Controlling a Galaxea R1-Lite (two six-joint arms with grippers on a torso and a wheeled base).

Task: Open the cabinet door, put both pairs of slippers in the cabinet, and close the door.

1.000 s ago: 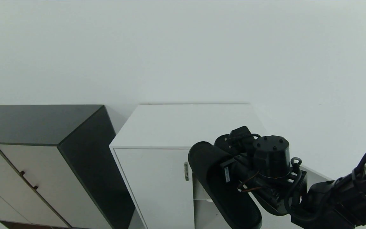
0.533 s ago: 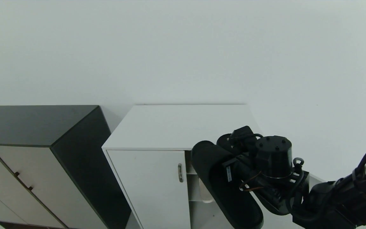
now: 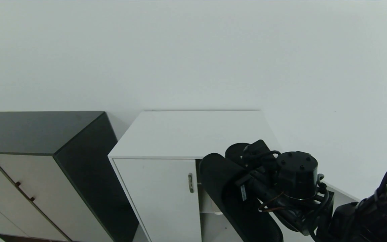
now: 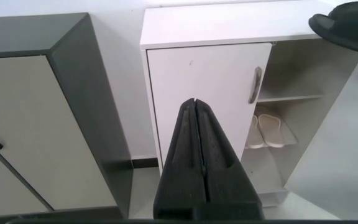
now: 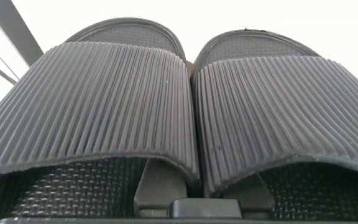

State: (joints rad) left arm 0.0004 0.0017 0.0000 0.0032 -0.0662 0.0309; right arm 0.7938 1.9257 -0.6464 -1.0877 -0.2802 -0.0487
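The white cabinet (image 3: 186,134) (image 4: 210,25) has its left door (image 3: 156,195) closed and its right compartment (image 4: 291,81) open. A pair of white slippers (image 4: 269,129) lies on the shelf inside. My right gripper (image 3: 252,183) (image 5: 201,186) is shut on the pair of black slippers (image 3: 237,201) (image 5: 185,106), holding them side by side just in front of the open compartment. The toes of that black pair (image 4: 353,22) show beside the cabinet top. My left gripper (image 4: 194,102) is shut with nothing in it, out in front of the closed door, apart from it.
A dark grey cabinet (image 3: 39,131) (image 4: 30,37) with beige doors stands close on the white cabinet's left. The white cabinet's open right door (image 4: 340,155) swings out on the right. A plain white wall rises behind both cabinets.
The head view shifted first, sliding both cabinets leftward in the picture. Since then my right gripper has moved a little with the black slippers still in it.
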